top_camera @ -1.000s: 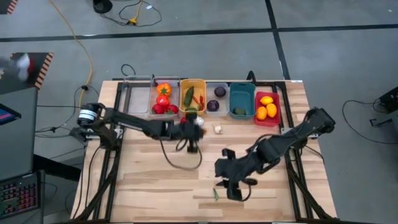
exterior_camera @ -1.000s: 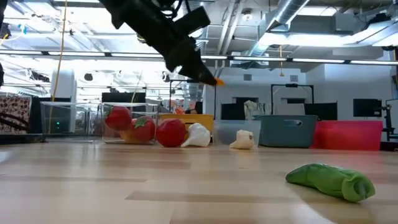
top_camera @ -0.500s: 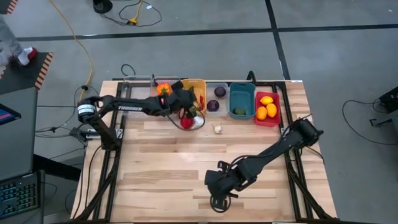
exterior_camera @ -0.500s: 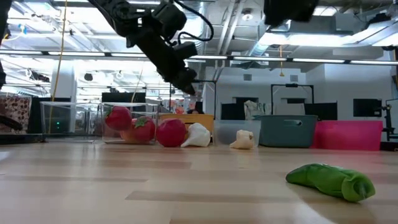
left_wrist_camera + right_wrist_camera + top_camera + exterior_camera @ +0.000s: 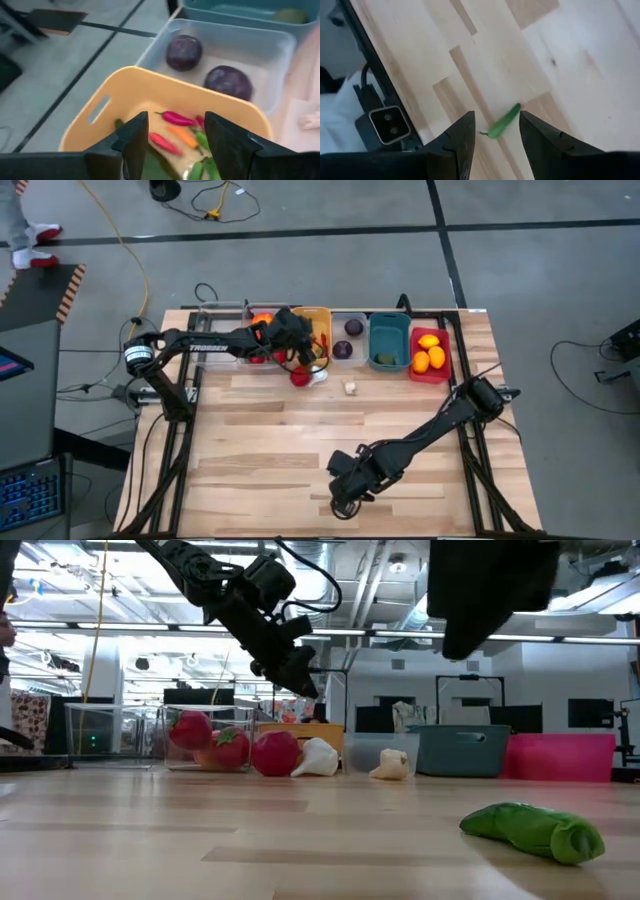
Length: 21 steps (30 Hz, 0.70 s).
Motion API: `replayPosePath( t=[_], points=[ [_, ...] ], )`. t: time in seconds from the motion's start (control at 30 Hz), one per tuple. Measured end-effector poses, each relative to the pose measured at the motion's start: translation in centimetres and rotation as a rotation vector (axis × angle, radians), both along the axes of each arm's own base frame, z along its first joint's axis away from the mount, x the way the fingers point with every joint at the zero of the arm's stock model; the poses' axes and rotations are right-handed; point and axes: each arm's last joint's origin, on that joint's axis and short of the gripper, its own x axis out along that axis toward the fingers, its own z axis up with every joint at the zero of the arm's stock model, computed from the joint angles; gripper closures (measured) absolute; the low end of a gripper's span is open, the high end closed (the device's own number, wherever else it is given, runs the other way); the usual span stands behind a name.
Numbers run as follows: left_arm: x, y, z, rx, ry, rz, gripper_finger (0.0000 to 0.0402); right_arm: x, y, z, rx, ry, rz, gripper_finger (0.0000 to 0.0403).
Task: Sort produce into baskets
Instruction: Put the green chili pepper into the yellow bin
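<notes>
My left gripper (image 5: 306, 348) hangs open over the orange-yellow basket (image 5: 125, 95), where red, green and orange chilies (image 5: 182, 135) lie on the bottom. Its fingers touch nothing. My right gripper (image 5: 345, 502) is open, pointing steeply down over a green chili (image 5: 502, 122) that lies flat on the wood near the table's near edge (image 5: 530, 830). The chili shows just beyond the gap between the fingers, untouched. In the high view the gripper hides it.
Baskets line the far edge: a clear one with tomatoes (image 5: 262, 338), a clear one with purple balls (image 5: 347, 338), a teal one (image 5: 389, 340), and a red one with citrus (image 5: 430, 352). A red tomato (image 5: 299, 377) and two garlic pieces (image 5: 350, 388) lie loose before them.
My left gripper has swung toward the far edge, from above the loose tomato to over the orange-yellow basket, and has let go of the orange chili it carried. My right gripper has come down and toward the near-left, rolling as it went, to stand over the green chili.
</notes>
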Motion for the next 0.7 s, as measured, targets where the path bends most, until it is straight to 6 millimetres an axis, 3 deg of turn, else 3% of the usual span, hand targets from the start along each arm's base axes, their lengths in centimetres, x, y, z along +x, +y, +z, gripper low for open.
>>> replayPosePath(
  t=[0.47,0.7],
  points=[
    [-0.1,-0.2,-0.3,-0.031,0.020,-0.026,0.0219,-0.1,3.2,-5.7,0.004,0.116,-0.063,0.0223],
    [-0.1,-0.2,-0.3,-0.033,0.025,-0.026,0.0219,0.1,3.8,-6.9,-0.005,0.100,-0.062,0.0224]
  ],
)
